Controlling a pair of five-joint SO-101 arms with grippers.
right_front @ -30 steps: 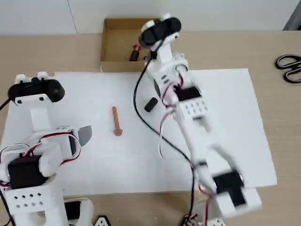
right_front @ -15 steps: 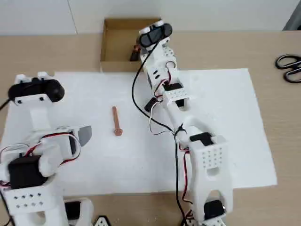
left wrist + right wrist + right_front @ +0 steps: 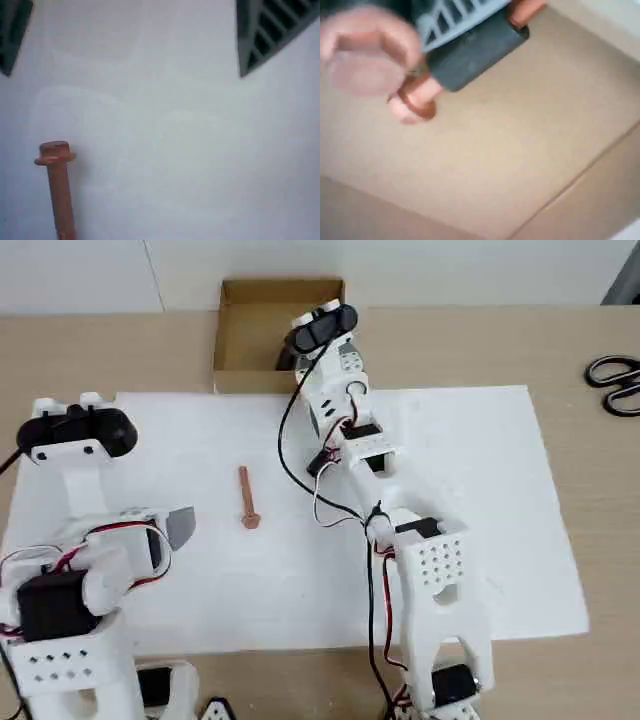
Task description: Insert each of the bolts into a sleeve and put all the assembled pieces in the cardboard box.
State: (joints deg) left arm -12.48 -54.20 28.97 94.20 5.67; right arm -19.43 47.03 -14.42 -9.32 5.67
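My right gripper point(image 3: 462, 42) is shut on an assembled piece, a black sleeve point(image 3: 477, 50) with a copper bolt point(image 3: 415, 100) through it. It holds the piece just above the floor of the cardboard box point(image 3: 520, 165). From above, this gripper point(image 3: 290, 357) sits over the box's point(image 3: 230, 300) right front corner, under its own wrist camera. A loose copper bolt point(image 3: 247, 497) lies on the white mat, and a loose black sleeve point(image 3: 320, 462) lies partly under the right arm. My left gripper point(image 3: 178, 527) is open above the mat, with the bolt point(image 3: 57, 185) a little way off.
The white mat point(image 3: 480, 490) covers most of the table between the arms. Scissors point(image 3: 615, 373) lie at the table's far right edge. The right arm's cable point(image 3: 300, 485) hangs over the mat near the loose sleeve.
The right arm has swung left and reached deeper into the box with the assembled piece. The left arm, loose bolt and loose sleeve have stayed put.
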